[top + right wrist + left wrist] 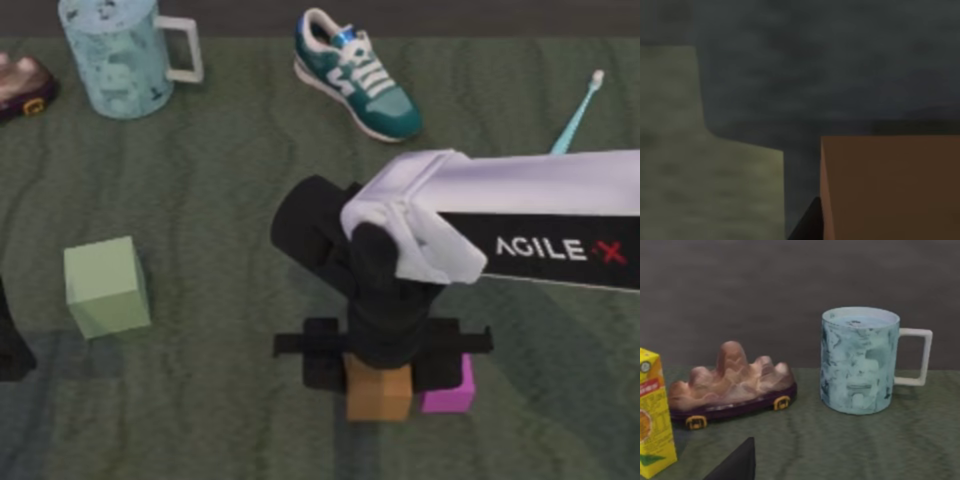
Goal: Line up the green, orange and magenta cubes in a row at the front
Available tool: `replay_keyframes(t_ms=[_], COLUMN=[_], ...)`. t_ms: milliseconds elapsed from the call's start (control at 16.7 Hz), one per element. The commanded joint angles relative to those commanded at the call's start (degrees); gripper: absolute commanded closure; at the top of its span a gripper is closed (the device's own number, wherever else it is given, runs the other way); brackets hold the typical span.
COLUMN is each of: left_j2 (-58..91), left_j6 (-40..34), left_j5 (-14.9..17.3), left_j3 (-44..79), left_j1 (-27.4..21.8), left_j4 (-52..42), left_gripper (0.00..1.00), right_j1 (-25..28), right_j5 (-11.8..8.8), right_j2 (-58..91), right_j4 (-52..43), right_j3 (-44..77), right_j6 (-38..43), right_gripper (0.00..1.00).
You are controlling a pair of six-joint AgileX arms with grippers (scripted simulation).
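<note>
With the right claw (380, 378) down over the orange cube (379, 395) at lower centre, grip state indeterminable, beware nudging the adjacent magenta cube (452, 388); the green cube (106, 286) sits far left.

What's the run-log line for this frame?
right gripper: over orange cube, fingers unclear | magenta cube: beside orange | green cube: apart, left | left arm: parked left edge

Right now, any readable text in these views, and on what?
"AGILE X" on the right arm, above the orange cube.
Red and green print on the yellow carton: too blurred to read.
Mug: pattern only, no words.
</note>
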Motion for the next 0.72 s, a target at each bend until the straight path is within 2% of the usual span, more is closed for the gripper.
replay_keyframes(t_ms=[240, 720], left_j2=[0.0, 0.0], left_j6=[0.0, 0.0], left_j5=[0.0, 0.0], left_j3=[0.0, 0.0], left_j1=[0.0, 0.0], left_j4=[0.0, 0.0], left_gripper=[0.00, 0.00], right_j1=[0.0, 0.0], right_j5=[0.0, 0.0], right_j2=[0.0, 0.0], right_j4=[0.0, 0.0], right_j3=[0.0, 0.0], right_j6=[0.0, 0.0], right_gripper=[0.02, 0.00])
